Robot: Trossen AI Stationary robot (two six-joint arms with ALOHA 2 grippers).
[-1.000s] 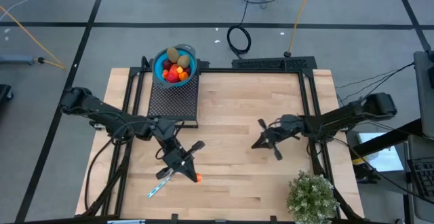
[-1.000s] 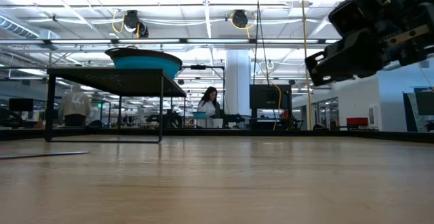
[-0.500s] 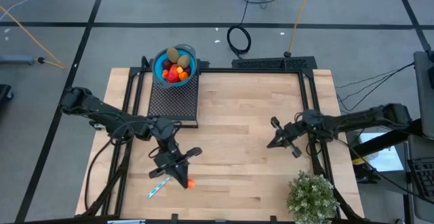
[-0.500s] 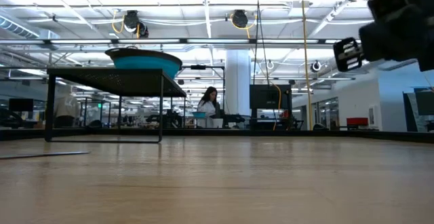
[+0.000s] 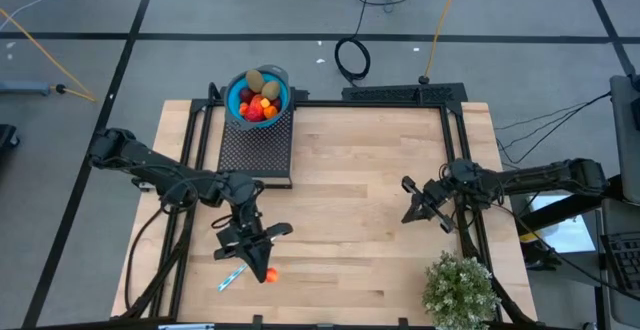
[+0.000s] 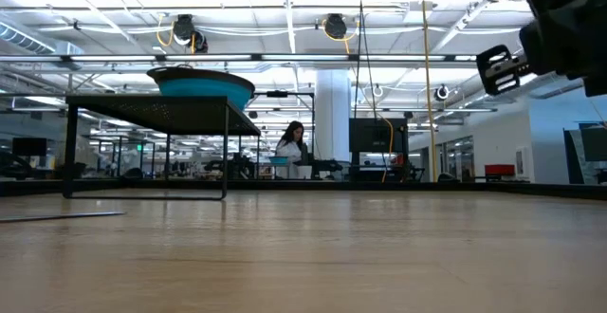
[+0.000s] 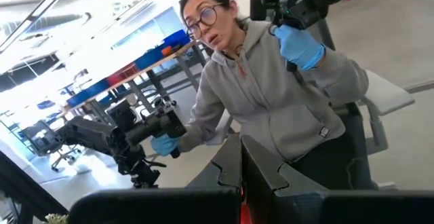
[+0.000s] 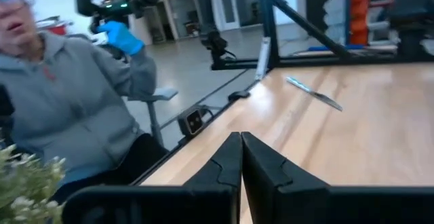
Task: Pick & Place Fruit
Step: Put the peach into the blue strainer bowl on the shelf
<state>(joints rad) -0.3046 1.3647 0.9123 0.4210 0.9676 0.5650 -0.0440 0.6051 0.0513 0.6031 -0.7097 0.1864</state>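
Wooden table [image 5: 350, 170] in an open lab bay; cables on the grey floor behind, a person [image 7: 271, 108] in a grey hoodie and blue gloves seated beyond the table's near edge.

Fruit: most pieces are heaped in a blue bowl [image 5: 232, 102], which sits on a black mesh stand [image 5: 255, 148] at the far left of the table. The raised stand puts the bowl above the tabletop, so it shows as a high platform in the low view. One small orange piece [image 5: 271, 274] is down near the front edge, at the tip of the left gripper [image 5: 264, 269].

Left gripper: fingers clenched. Orange shows between the finger bases in the left wrist view, so my reading is that it is clamped on the orange piece, though the contact itself is too small to confirm from above. The arm reaches out from the left side of the frame, wrist high over the boards.

Knife [image 5: 233, 276]: thin silver-blue stick lying flat just beside the left gripper, apart from it. Not part of the fruit.

Right gripper [image 5: 408, 213]: fingers closed on nothing, parked over the right half of the table, well apart from any fruit. Probably waiting clear of the working arm.

Plant [image 5: 459, 288]: front right corner, untouched.

Judgement: the orange piece belongs with the rest in the bowl.
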